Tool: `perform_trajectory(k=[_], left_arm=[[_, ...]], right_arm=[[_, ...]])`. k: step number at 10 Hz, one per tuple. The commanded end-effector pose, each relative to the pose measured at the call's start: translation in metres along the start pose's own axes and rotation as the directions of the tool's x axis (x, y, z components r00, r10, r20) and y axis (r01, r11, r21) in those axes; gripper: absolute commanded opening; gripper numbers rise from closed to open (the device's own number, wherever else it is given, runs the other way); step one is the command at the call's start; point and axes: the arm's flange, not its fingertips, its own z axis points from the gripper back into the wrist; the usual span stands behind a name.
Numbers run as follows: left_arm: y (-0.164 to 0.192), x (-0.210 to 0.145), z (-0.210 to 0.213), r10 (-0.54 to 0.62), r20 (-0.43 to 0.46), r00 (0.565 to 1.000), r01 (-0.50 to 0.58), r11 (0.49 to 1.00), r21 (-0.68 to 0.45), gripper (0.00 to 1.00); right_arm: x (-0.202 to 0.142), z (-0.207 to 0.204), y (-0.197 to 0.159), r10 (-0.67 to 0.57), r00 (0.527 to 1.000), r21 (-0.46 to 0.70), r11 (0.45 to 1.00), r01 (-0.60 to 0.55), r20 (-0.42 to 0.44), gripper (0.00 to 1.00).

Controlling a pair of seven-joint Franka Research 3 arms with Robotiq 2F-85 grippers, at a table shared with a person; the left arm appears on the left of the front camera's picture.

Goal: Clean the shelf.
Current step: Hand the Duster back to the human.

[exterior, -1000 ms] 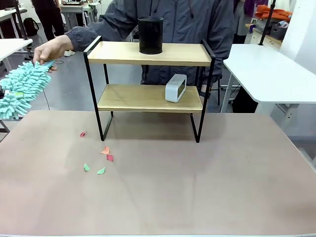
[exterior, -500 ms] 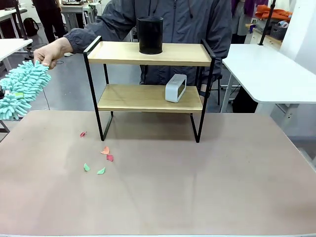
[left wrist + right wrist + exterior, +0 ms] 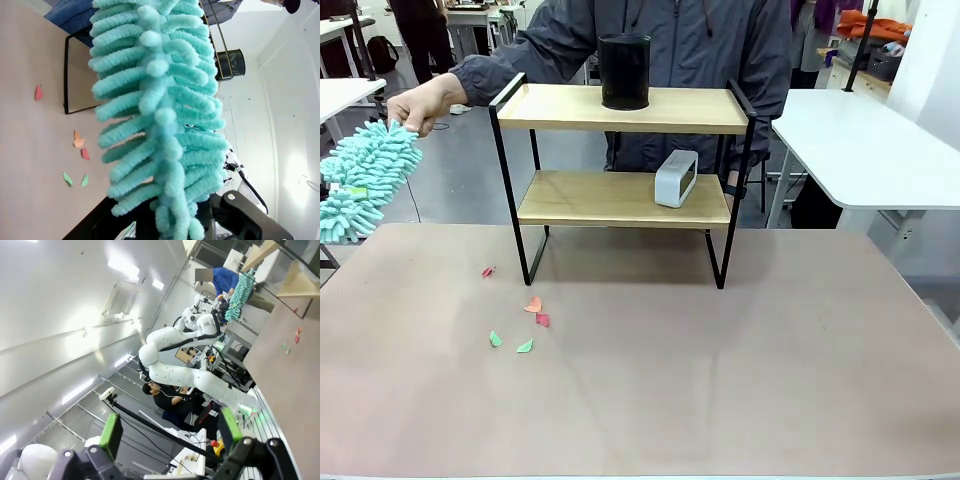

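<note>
The shelf [image 3: 625, 200] stands at the table's far middle, two wooden boards in a black frame. A black cup [image 3: 624, 71] sits on its top board and a small white box [image 3: 675, 178] on the lower one. A fluffy teal duster [image 3: 365, 180] hangs at the far left, clear of the shelf. A person's hand [image 3: 418, 106] holds the duster's upper end. In the left wrist view the duster [image 3: 160, 110] rises from my left gripper [image 3: 172, 225], which is shut on its base. My right gripper [image 3: 170, 430] is open and holds nothing, aimed away from the table.
Several small red, orange and green paper scraps [image 3: 525, 320] lie on the brown table [image 3: 720, 380], left of the shelf's front leg. The person stands right behind the shelf. A white side table [image 3: 870, 140] is at the right.
The person's hand has slid a little down and left on the duster's tip. The duster has tipped slightly more upright. The shelf and scraps have not moved.
</note>
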Motion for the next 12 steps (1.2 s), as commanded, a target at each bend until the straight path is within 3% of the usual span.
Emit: perform_trajectory(k=[1, 2, 3, 4, 5, 6, 7, 12], left_arm=[[-0.002, -0.003, 0.001, -0.002, 0.007, 1.0, 0.002, 1.0, -0.004, 0.0], [0.0, 0.0, 0.0, 0.0, 0.0, 1.0, 0.0, 1.0, 0.0, 0.14], [-0.002, -0.001, -0.002, -0.015, -0.031, 0.999, 0.015, 1.0, -0.006, 0.72], [-0.003, -0.001, -0.003, -0.021, -0.04, 0.999, 0.021, 1.0, -0.008, 0.72], [-0.004, -0.002, -0.001, -0.027, -0.047, 0.999, 0.027, 1.0, 0.005, 1.0], [-0.006, -0.004, 0.0, -0.03, -0.05, 0.998, 0.03, 1.0, 0.003, 0.77], [-0.008, -0.006, 0.002, -0.028, -0.048, 0.998, 0.028, 1.0, 0.001, 1.0], [-0.017, -0.022, 0.0, -0.048, -0.107, 0.993, 0.047, 0.999, -0.008, 1.0]], right_arm=[[0.0, 0.007, 0.001, 0.009, 1.0, -0.001, 1.0, -0.009, -0.023, 1.0], [0.0, 0.007, 0.001, 0.009, 1.0, -0.001, 1.0, -0.009, -0.023, 1.0], [0.0, 0.007, 0.001, 0.009, 1.0, -0.001, 1.0, -0.009, -0.023, 1.0], [0.0, 0.007, 0.001, 0.009, 1.0, -0.001, 1.0, -0.009, -0.023, 1.0], [0.0, 0.007, 0.001, 0.009, 1.0, -0.001, 1.0, -0.009, -0.023, 1.0], [0.0, 0.007, 0.001, 0.009, 1.0, -0.001, 1.0, -0.009, -0.023, 1.0], [0.0, 0.007, 0.001, 0.009, 1.0, -0.001, 1.0, -0.009, -0.023, 1.0], [0.0, 0.007, 0.001, 0.009, 1.0, -0.001, 1.0, -0.009, -0.023, 1.0]])
